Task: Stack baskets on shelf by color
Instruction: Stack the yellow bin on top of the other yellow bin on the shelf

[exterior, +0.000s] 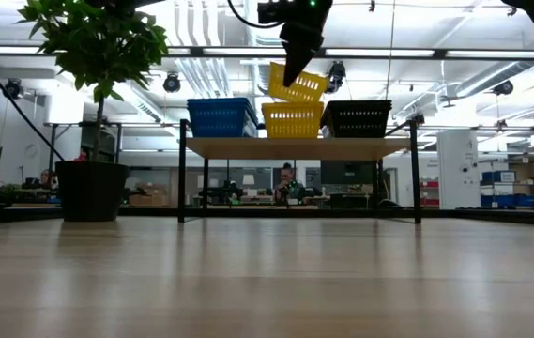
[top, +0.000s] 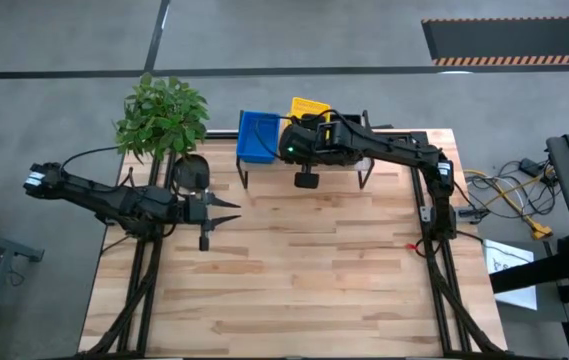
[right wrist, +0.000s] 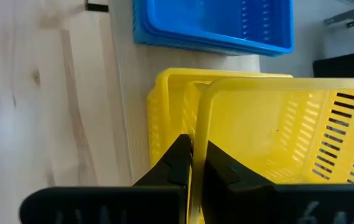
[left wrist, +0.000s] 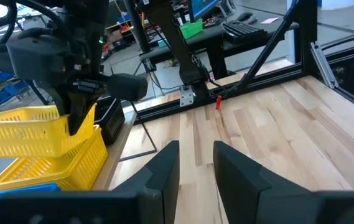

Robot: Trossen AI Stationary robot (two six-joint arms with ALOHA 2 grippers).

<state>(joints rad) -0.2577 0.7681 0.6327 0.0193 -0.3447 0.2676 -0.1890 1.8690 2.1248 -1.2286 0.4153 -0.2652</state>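
- The left gripper (top: 232, 211) hovers over the left part of the desk (top: 304, 280), beside the dark plant pot (top: 190, 172); its fingers (left wrist: 164, 171) stand apart with nothing between them.
- Farther back, the shelf (exterior: 299, 147) stands along the far edge of the desk, its light wood top on thin black legs.
- On the shelf's top, in the low view, a blue stack of baskets (exterior: 220, 117) sits at the left end, a yellow basket (exterior: 292, 120) in the middle and a black basket (exterior: 355, 118) at the right end.
- The right gripper (right wrist: 193, 163) is above the middle of the shelf, fingers pinching the rim of a second yellow basket (exterior: 298, 84).
- That held basket hangs tilted just above the yellow one on the shelf; whether the two touch cannot be told.
- The leafy plant (top: 162, 115) rises from the pot at the desk's far-left corner, just left of the shelf.
- Beyond the desk, a person (exterior: 289, 186) shows under the shelf in the low view.
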